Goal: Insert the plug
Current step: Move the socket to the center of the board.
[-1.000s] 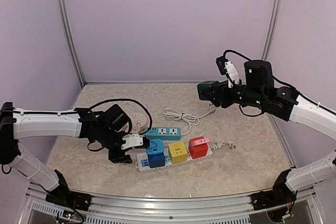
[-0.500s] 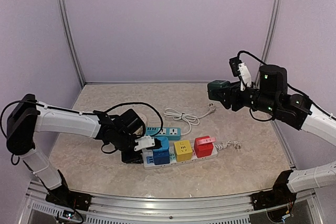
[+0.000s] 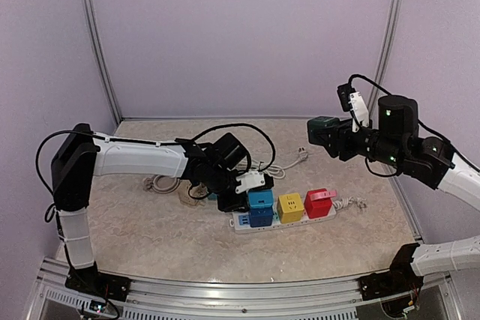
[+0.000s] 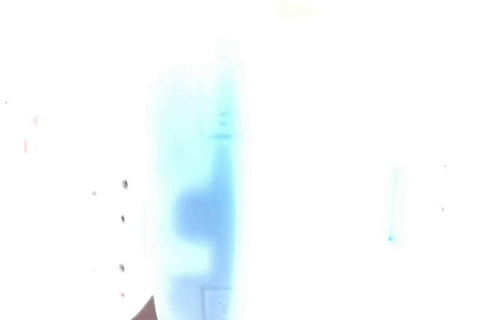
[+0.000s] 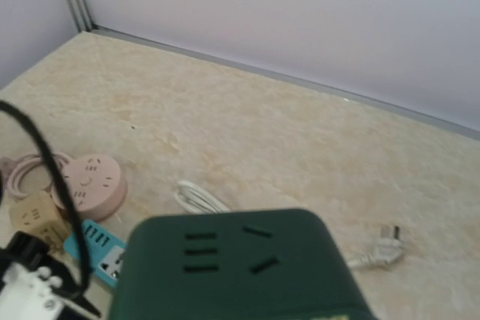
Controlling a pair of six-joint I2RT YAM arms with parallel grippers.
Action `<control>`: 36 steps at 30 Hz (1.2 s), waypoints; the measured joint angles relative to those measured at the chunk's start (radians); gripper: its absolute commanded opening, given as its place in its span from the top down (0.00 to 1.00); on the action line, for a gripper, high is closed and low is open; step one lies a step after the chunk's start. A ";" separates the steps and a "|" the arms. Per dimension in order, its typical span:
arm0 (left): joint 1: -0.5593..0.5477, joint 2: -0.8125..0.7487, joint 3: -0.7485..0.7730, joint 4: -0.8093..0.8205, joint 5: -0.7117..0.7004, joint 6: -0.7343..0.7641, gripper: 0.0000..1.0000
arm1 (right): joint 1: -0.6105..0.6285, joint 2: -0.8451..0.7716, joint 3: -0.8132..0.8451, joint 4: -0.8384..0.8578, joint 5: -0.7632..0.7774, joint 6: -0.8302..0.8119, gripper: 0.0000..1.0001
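Right gripper [image 3: 335, 140] clenched on green adapter [image 3: 321, 130]; white plug [image 3: 302, 155] lay at its 8 o'clock. Left gripper [image 3: 253, 182] state: cannot tell.

A robotics lab test cell, not a home or shop. Plain lavender panels [image 3: 240, 35] close in three sides, joined by bare aluminium posts [image 3: 97, 43]. The floor of the cell is a beige marble-patterned table [image 3: 150, 241] with a metal rail [image 3: 225, 290] along its near edge. Two white-and-black robot arms rise from that edge, the left arm [image 3: 142, 159] and the right arm [image 3: 427, 159], with loose black cables looping off them. The only things laid out are practice props: a white power strip [image 3: 240, 222] carrying blue, yellow and red cube adapters, a dark green cube adapter [image 3: 321, 130] held aloft by the right arm, a round pink socket [image 5: 94, 181], a teal power strip, a beige cube adapter and a coiled white cord [image 3: 259, 162].
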 measured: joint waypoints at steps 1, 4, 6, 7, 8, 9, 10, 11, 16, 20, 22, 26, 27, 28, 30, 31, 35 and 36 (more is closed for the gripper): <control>-0.002 0.022 0.030 0.003 0.010 0.000 0.57 | 0.000 -0.008 0.000 -0.013 0.008 0.001 1.00; -0.012 0.084 0.104 0.005 0.044 0.000 0.56 | -0.002 -0.037 0.000 -0.046 0.026 0.003 1.00; -0.019 0.121 0.151 0.005 0.066 0.000 0.56 | -0.002 -0.061 0.000 -0.067 0.040 0.005 1.00; -0.024 0.142 0.176 0.007 0.081 0.000 0.56 | -0.002 -0.072 0.000 -0.074 0.045 0.005 1.00; -0.027 0.154 0.191 0.008 0.092 0.000 0.56 | -0.002 -0.084 0.000 -0.081 0.051 0.006 1.00; -0.029 0.162 0.201 0.011 0.103 0.000 0.56 | -0.002 -0.092 0.000 -0.086 0.056 0.006 1.00; -0.033 0.170 0.210 0.012 0.113 0.000 0.55 | -0.002 -0.101 0.001 -0.092 0.060 0.006 1.00; -0.035 0.174 0.216 0.014 0.120 0.000 0.55 | -0.002 -0.109 0.001 -0.098 0.063 0.006 1.00; -0.045 0.208 0.257 0.032 0.155 -0.016 0.54 | -0.002 -0.127 0.001 -0.112 0.071 0.006 1.00; -0.052 0.254 0.336 0.037 0.161 -0.035 0.43 | -0.002 -0.122 0.006 -0.118 0.069 0.007 1.00; -0.052 0.270 0.387 0.025 0.161 -0.033 0.37 | -0.002 -0.108 0.021 -0.126 0.070 0.010 1.00; -0.040 0.256 0.422 -0.008 0.151 0.027 0.22 | -0.002 -0.076 0.048 -0.142 0.076 0.019 1.00; -0.036 0.243 0.407 -0.023 0.146 0.053 0.18 | -0.002 -0.071 0.050 -0.145 0.079 0.021 1.00; -0.030 0.227 0.391 -0.039 0.141 0.082 0.13 | -0.002 -0.068 0.051 -0.149 0.081 0.022 1.00; -0.008 0.180 0.340 -0.103 0.132 0.148 0.04 | -0.003 -0.058 0.054 -0.159 0.089 0.024 1.00; 0.009 0.153 0.315 -0.156 0.131 0.181 0.02 | -0.005 -0.052 0.056 -0.163 0.094 0.026 1.00; 0.097 0.086 0.297 -0.317 0.138 0.269 0.01 | -0.013 -0.015 0.070 -0.166 0.104 0.036 1.00; 0.116 0.080 0.299 -0.337 0.139 0.282 0.01 | -0.013 -0.004 0.074 -0.166 0.104 0.039 1.00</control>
